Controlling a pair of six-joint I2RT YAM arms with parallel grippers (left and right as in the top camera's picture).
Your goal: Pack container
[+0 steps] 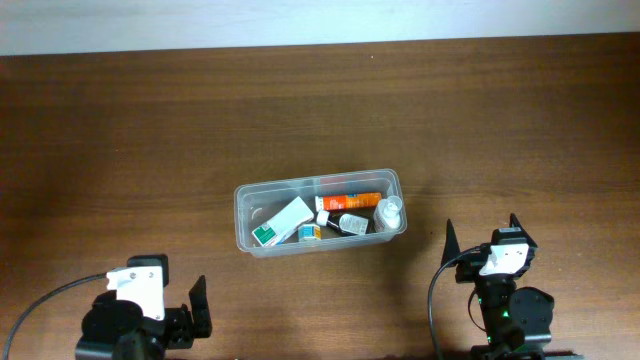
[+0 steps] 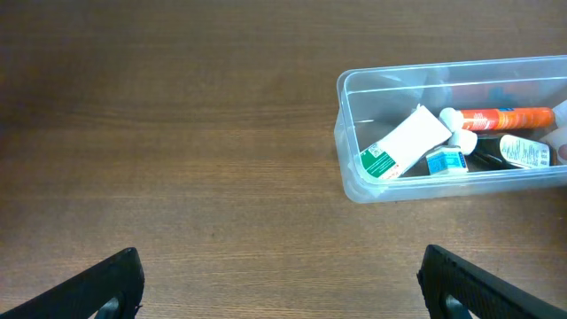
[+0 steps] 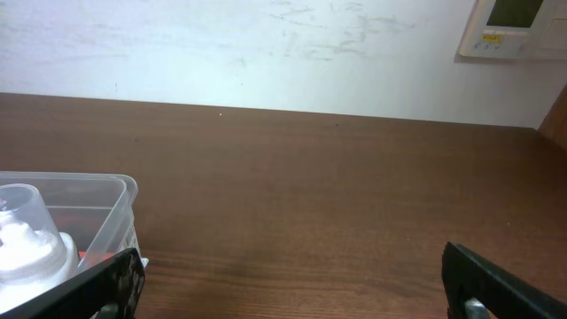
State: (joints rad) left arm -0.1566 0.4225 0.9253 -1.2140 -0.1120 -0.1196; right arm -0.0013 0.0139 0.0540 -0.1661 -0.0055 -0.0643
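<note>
A clear, translucent plastic rectangular container with rounded corners and a rim sits a little below the middle of the overhead frame, on a dark brown wooden table. Its long side runs left to right, slightly tilted.

Inside it, a white-and-green carton box leans at the left end. An orange tube with a white cap lies along the upper wall. Below the tube rest a small bottle with a pale label and a small blue-and-white item. A small bottle with a clear cap stands at the right end.

The left gripper is at the lower left of the overhead frame, well apart from the container. Its black fingers stand wide apart at the bottom corners of its wrist view and hold nothing.

The right gripper is at the lower right, near the container's right end but not touching it. Its fingers are also spread wide and empty.

In the right wrist view a white wall stands behind the table, with a pale control panel at the upper right.
</note>
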